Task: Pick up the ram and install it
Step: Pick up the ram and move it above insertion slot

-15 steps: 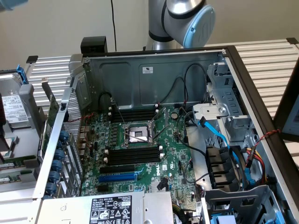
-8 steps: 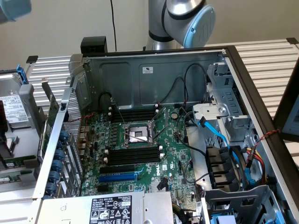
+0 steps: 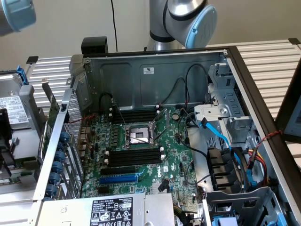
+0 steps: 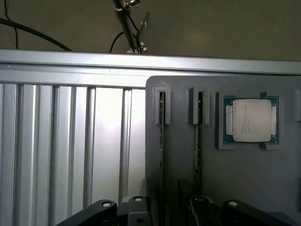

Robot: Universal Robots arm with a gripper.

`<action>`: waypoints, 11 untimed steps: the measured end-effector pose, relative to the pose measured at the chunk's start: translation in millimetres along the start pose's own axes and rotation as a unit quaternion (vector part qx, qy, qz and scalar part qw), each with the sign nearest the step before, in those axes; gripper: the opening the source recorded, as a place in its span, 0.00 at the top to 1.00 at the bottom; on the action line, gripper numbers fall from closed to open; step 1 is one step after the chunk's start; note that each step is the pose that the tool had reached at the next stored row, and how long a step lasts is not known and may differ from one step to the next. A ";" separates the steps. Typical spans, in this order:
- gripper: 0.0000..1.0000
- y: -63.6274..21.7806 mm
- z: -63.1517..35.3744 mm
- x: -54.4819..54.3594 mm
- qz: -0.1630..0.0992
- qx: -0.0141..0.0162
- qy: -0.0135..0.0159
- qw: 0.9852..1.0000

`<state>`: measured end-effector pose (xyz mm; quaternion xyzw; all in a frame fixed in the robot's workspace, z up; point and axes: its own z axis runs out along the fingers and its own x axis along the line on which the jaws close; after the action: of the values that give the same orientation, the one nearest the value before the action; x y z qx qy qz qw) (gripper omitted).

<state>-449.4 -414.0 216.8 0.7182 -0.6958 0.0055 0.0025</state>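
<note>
**Gripper held open over the ram in its tray**

In the wrist view the gripper (image 4: 167,213) is seen with its jaws spread wide and nothing clasped between them. Before it a grey tray (image 4: 244,183) is laid on a slatted metal table (image 4: 70,150). Two narrow slots are cut into the tray side by side, and a thin stick is stood on edge in each. The ram (image 4: 161,141) is seen edge-on in the slot nearer the tray's edge, and its line is carried into the gap between the jaws. Whether it is touched by them cannot be told. A second stick (image 4: 200,141) is kept in the neighbouring slot, and just beside that a processor (image 4: 251,120) is set flat in a square recess. A black cable (image 4: 33,32) is trailed beyond the table's far rail.

In the exterior view an open computer case (image 3: 122,80) is laid on its side, with the arm (image 3: 188,21) raised behind it. The motherboard (image 3: 174,141) is exposed inside. Long black memory slots (image 3: 136,155) are ranged on either side of the processor socket (image 3: 138,136), and a blue slot (image 3: 120,179) is placed nearer the camera. The ram is not yet on the board.
</note>
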 end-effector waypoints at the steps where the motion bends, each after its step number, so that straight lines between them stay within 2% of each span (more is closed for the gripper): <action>1: 0.64 0.0 1.1 0.1 0.000 0.000 0.000 1.000; 11: 0.64 0.0 11.5 0.0 0.000 0.000 0.000 1.000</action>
<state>-449.3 -414.1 205.3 0.7183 -0.6958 0.0054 0.0024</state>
